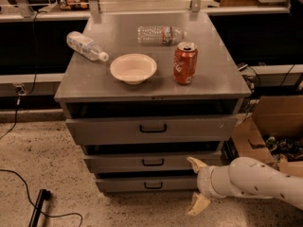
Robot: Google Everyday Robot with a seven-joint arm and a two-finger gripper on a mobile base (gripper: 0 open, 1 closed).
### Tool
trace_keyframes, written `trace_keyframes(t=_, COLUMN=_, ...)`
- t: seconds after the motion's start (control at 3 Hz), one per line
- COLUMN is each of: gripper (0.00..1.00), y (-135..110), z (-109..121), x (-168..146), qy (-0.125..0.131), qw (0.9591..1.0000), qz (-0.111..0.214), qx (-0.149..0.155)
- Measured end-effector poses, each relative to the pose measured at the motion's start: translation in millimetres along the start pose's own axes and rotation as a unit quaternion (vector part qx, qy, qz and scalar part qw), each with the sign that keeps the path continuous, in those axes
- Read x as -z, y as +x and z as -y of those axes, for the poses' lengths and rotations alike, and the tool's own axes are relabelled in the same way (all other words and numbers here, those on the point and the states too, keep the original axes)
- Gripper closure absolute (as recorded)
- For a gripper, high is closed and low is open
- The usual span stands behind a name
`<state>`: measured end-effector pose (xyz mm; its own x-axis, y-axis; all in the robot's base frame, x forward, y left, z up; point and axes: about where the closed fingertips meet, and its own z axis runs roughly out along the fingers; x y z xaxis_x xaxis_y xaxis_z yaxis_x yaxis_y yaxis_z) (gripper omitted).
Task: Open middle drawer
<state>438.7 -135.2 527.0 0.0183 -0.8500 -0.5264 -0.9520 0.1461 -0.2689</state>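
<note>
Saw gripper (pixel 196 184) spread apart, low and right of middle drawer (pixel 118 163), off its handle (pixel 153 162); risked hooking bottom drawer (pixel 123 184) instead, or slipping off small loop.

Grey cabinet top (pixel 215 77), left bottle (pixel 86 46) and right bottle (pixel 160 34) laid on their sides, white bowl (pixel 133 68) set beside upright red can (pixel 185 63), gripper (pixel 190 187) held low at the cabinet's front right, fingers spread.

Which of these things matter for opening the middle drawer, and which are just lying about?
For the job: middle drawer, its black handle, the gripper, open, low by the drawers' right end.
Lying about: white bowl, red can, left water bottle, rear water bottle, on the cabinet top.
</note>
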Motion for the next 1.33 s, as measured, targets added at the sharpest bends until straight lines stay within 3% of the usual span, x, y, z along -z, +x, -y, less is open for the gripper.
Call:
trace_keyframes(t=0.33, gripper=0.00, y=13.4, z=32.4, x=-24.5, qy=-0.006, qw=0.9997, qz=-0.003, qx=0.025)
trace_keyframes(t=0.67, gripper=0.00, y=29.3, z=45.0, x=-44.4, qy=-0.028, qw=0.9991, qz=0.001, qx=0.033)
trace_keyframes(t=1.33, gripper=0.00, y=50.2, z=76.0, x=-82.0, qy=-0.035, qw=0.9987, qz=-0.001, qx=0.037)
